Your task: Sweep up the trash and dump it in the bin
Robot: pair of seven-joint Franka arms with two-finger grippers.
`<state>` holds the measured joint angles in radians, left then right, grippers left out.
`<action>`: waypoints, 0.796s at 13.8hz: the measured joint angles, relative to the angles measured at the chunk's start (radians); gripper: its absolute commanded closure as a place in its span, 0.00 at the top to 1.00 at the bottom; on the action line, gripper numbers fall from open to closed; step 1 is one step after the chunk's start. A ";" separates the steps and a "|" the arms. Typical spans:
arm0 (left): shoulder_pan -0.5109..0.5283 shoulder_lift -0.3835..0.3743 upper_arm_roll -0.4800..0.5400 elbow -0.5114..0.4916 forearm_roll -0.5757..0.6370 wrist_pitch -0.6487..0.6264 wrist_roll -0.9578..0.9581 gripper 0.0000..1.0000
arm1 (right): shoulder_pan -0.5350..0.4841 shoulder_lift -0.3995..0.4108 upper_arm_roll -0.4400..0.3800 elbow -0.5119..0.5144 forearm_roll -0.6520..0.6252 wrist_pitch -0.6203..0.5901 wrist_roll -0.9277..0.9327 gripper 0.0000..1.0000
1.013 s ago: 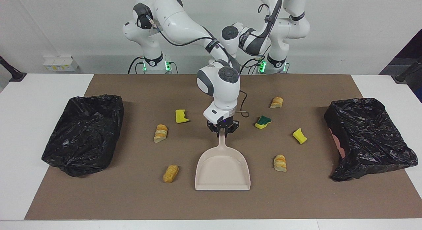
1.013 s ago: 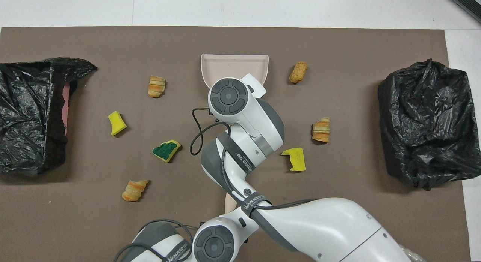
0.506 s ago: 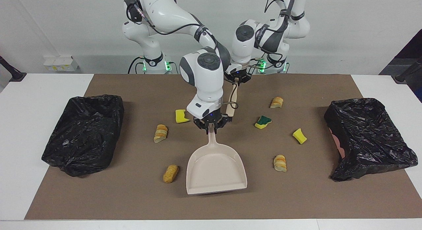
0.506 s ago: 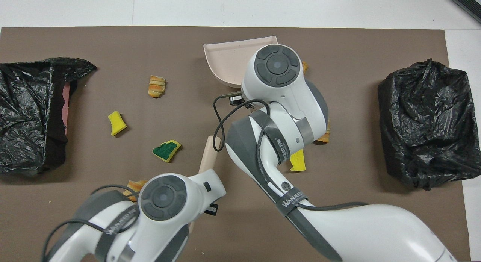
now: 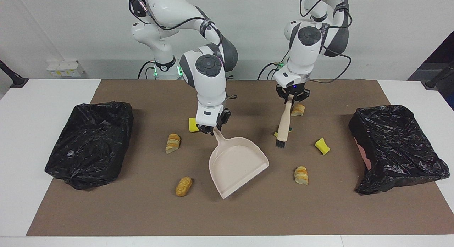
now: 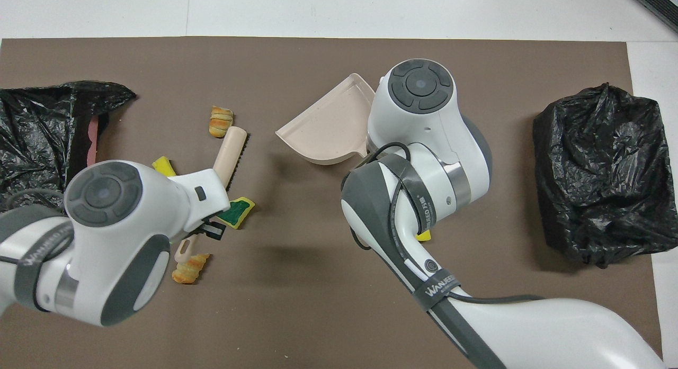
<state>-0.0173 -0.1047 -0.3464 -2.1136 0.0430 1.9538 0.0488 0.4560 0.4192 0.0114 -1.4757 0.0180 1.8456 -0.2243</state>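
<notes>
Seven trash scraps [image 5: 172, 143] lie scattered around the brown surface's middle. At ten o'clock, the right pincer [image 5: 212, 130] pinches the dustpan [image 5: 237, 164] handle; at two o'clock, the left pincer [image 5: 292, 99] pinches the brush [image 5: 283, 126]. Scraps look light and soft, probably better swept than gripped.

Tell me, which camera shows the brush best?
The facing view: the whole brush hangs from the left gripper, bristles down. In the overhead view the left gripper covers the middle of it; only the head and the handle's end show.
</notes>
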 measured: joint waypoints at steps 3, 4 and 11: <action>0.001 0.106 0.115 0.123 0.066 0.000 0.120 0.00 | 0.000 -0.031 0.000 -0.058 -0.013 -0.018 -0.189 0.00; 0.001 0.152 0.144 0.169 0.095 0.001 0.149 0.00 | 0.001 -0.043 0.001 -0.075 -0.025 -0.025 -0.254 0.00; 0.002 0.422 0.247 0.353 0.161 0.104 0.218 0.00 | 0.011 -0.127 0.002 -0.215 -0.130 -0.042 -0.594 0.00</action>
<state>-0.0155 0.3172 -0.0995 -1.7604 0.2037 2.0577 0.2667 0.4668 0.2927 0.0132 -1.6904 -0.1120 1.8031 -0.8184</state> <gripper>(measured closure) 0.731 0.678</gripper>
